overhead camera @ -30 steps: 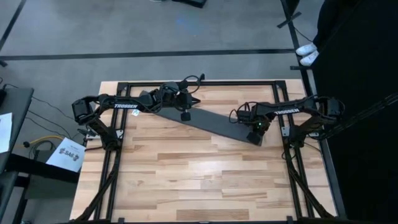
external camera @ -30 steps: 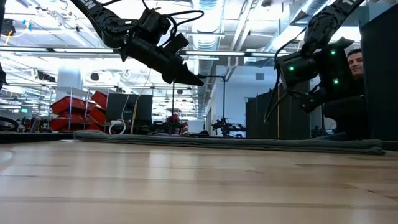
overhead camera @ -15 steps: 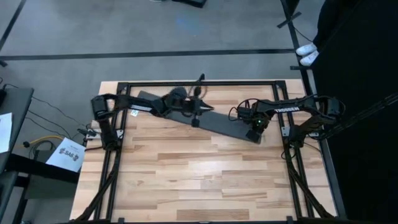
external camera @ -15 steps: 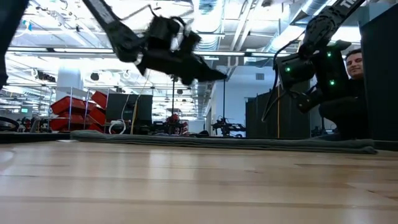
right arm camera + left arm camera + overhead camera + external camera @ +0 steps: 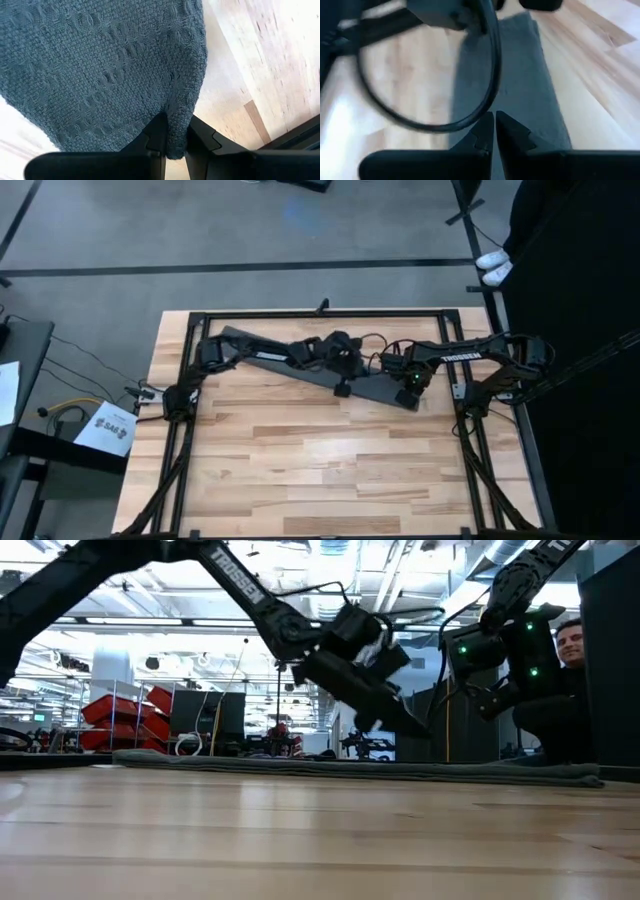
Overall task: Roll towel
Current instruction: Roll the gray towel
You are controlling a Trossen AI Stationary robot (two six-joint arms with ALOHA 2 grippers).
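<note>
Two claws | right claw (image 5: 172,142) pinching towel (image 5: 100,65) edge | left claw (image 5: 494,131) apparently closed, empty, above towel

A wooden table (image 5: 300,470) carries the dark grey towel (image 5: 385,388), lying flat diagonally.

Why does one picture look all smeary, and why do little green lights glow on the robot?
In the left wrist view the towel and a looping black cable look smeared, while the left claw looks sharper. In the right wrist view the towel's weave is crisp by the right claw. In the low view green lights glow against bright ceiling lamps.
</note>
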